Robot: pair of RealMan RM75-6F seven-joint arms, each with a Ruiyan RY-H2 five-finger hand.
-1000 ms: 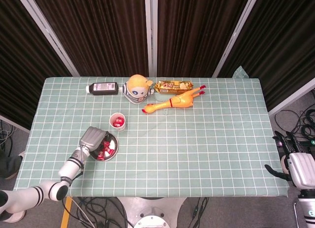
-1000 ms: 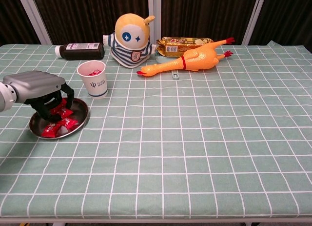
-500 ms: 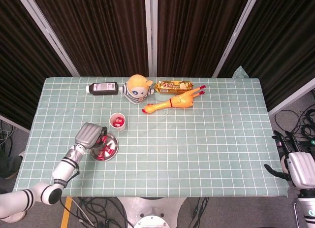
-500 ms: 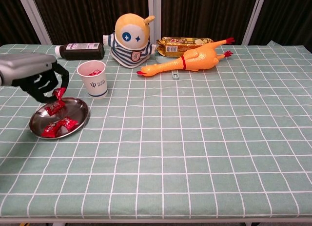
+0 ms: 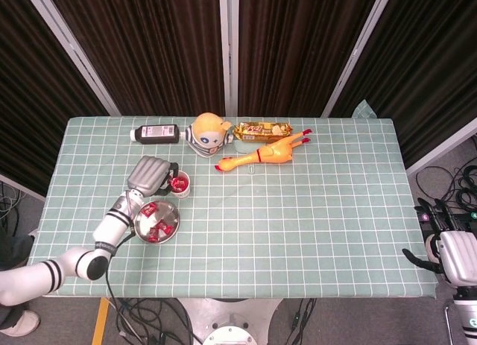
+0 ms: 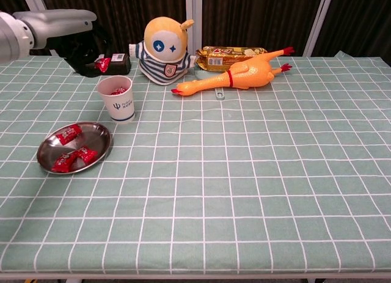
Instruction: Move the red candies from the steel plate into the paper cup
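Left hand (image 6: 76,41) pinches one red candy (image 6: 103,64) just above paper cup (image 6: 117,98); cup already holds red candies. Three candies (image 6: 68,134) lie on steel plate (image 6: 101,150). Right hand (image 5: 447,248) off table edge, fingers apart, holding nothing.

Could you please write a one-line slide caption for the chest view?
Left hand holds a red candy above the paper cup; three candies remain on the steel plate.
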